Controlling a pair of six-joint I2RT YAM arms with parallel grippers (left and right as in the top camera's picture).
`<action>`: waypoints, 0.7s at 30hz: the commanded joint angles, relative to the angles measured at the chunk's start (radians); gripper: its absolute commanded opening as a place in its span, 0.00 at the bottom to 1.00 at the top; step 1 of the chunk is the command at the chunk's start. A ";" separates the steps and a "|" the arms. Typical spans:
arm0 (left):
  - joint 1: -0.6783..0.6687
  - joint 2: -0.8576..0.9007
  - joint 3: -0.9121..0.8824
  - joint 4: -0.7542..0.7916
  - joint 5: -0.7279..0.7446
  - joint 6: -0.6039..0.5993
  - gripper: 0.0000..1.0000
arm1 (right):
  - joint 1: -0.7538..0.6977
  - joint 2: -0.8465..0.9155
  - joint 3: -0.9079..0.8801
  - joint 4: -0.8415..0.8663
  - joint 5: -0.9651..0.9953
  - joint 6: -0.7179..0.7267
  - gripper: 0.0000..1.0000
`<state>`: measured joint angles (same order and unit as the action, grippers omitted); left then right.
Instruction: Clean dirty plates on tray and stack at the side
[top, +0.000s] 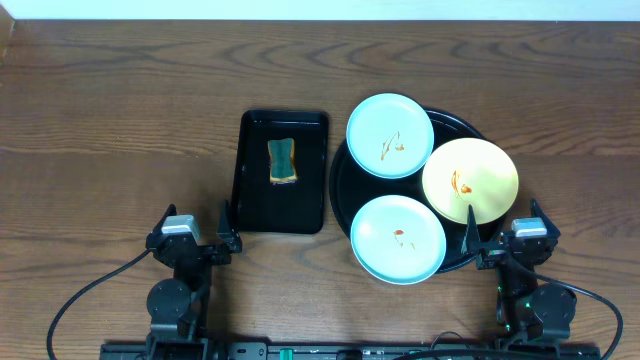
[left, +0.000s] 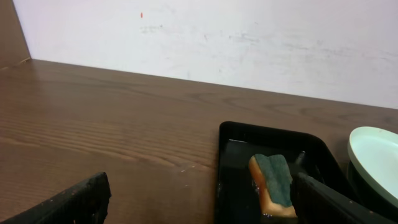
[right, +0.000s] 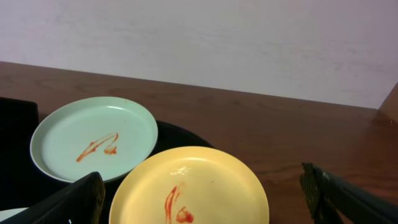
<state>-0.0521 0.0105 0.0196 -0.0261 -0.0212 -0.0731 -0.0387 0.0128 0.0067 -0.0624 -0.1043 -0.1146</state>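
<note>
Three smeared plates lie on the round black tray (top: 345, 195): a light blue plate (top: 389, 135) at the back, a pale yellow plate (top: 470, 180) at the right, and a light blue plate (top: 398, 238) at the front. The right wrist view shows the yellow plate (right: 211, 186) and the back blue plate (right: 93, 140), both with orange-red sauce. My left gripper (top: 196, 238) is open and empty near the front edge, left of the rectangular tray. My right gripper (top: 505, 238) is open and empty just in front of the yellow plate.
A rectangular black tray (top: 255, 210) left of the round tray holds a green and yellow sponge (top: 283, 161), also seen in the left wrist view (left: 273, 183). A white wall stands behind the wooden table.
</note>
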 joint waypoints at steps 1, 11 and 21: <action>0.007 -0.005 -0.015 -0.045 -0.006 0.017 0.93 | 0.020 0.002 -0.001 -0.003 -0.005 -0.006 0.99; 0.007 -0.005 -0.015 -0.045 -0.006 0.017 0.93 | 0.020 0.002 -0.001 -0.003 -0.005 -0.006 0.99; 0.007 -0.005 -0.015 -0.045 -0.006 0.017 0.93 | 0.020 0.002 -0.001 -0.003 -0.005 -0.006 0.99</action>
<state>-0.0521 0.0105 0.0193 -0.0261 -0.0212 -0.0731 -0.0387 0.0128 0.0067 -0.0624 -0.1043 -0.1146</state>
